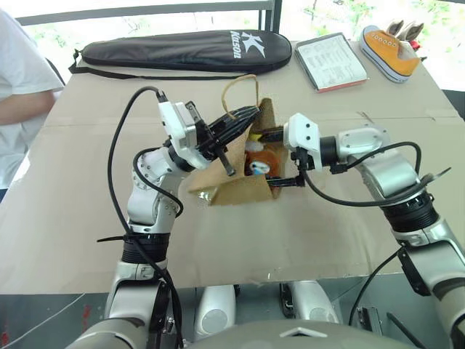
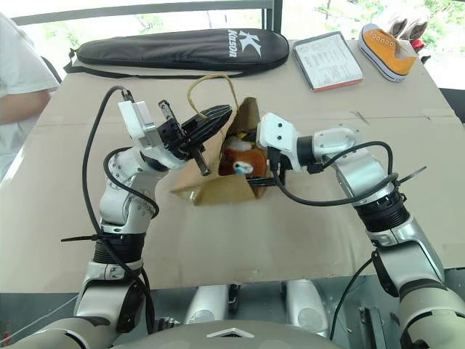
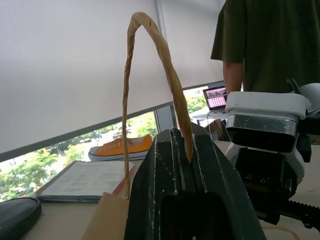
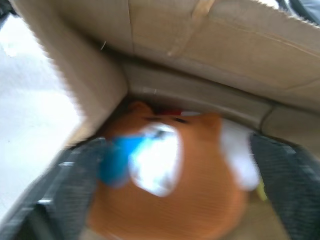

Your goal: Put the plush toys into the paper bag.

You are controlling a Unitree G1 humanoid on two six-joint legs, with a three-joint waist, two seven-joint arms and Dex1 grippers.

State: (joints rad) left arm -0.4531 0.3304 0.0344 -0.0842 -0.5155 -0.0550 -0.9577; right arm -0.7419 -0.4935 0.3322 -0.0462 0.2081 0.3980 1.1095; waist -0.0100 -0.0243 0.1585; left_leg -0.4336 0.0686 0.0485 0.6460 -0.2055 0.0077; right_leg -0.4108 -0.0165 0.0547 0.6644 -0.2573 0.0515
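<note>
Right in the middle of the frame, the brown kraft paper bag (image 1: pixel 240 185) lies tipped on the tan cardboard-covered table (image 1: pixel 327 240); the left gripper (image 3: pixel 187 155) is squeezed tight on the bag's twisted tan loop handle (image 3: pixel 150 55), holding the mouth up; the right gripper (image 4: pixel 165 170) reaches into the bag with its two black fingers (image 4: pixel 287 180) spread wide apart; the soft orange-brown bear head with a blue patch (image 4: pixel 175 185) sits inside the bag between those fingers; a bit of a white soft toy (image 4: pixel 237 155) lies just beside the bear.

At the top sit a long black racket case (image 1: pixel 185 49), a printed card (image 1: pixel 333 62) and an orange canvas sneaker (image 1: pixel 391 51).
</note>
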